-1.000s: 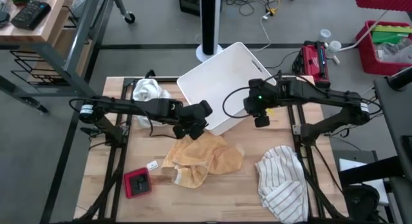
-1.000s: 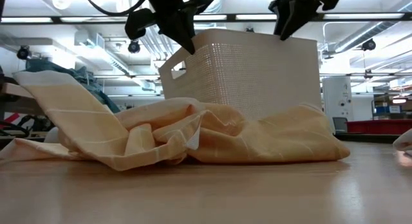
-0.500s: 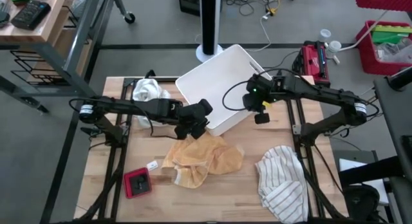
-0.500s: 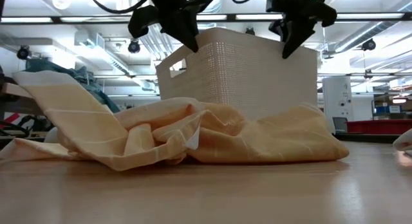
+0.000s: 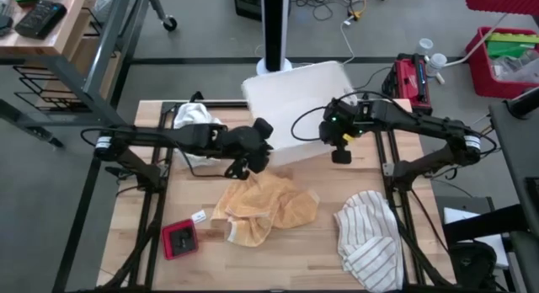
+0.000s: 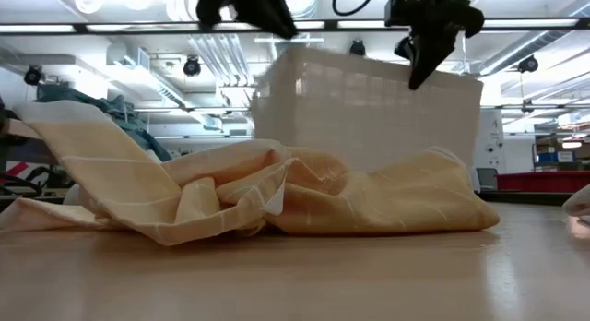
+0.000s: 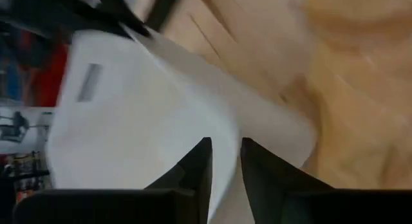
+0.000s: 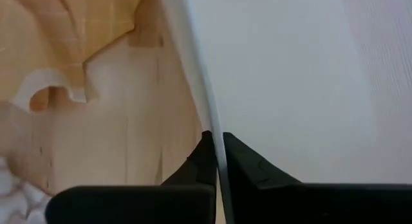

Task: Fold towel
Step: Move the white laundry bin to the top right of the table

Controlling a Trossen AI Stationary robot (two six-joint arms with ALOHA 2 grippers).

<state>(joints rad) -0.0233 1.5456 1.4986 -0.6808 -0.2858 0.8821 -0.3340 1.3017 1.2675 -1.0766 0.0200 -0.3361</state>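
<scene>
clearly not at the folding proper: clearing the white basket (image 5: 303, 108) out of the way at the back of the desk (image 5: 143, 242) comes first. right tool (image 5: 339, 143) pinching the basket's rim, fingers pressed together on the thin white wall, as the right wrist view shows. left tool (image 5: 244, 158) at the basket's opposite side, fingers a little apart either side of the white edge in its wrist view; cannot tell for sure whether gripping or letting go. basket blurred in the high and low views, so probably in motion.

meanwhile the yellow towel (image 5: 265, 207), the likely thing to fold, lying crumpled on the desk in front of the basket, touched by neither tool. striped towel (image 5: 369, 238) heaped nearer the right front corner, a white cloth (image 5: 195, 118) at the back left, a small red device (image 5: 179, 239) near the front left.

next, probably: setting the basket clear of the yellow towel, freeing both tools, then coming down on two corners of the towel to spread it flat.
</scene>
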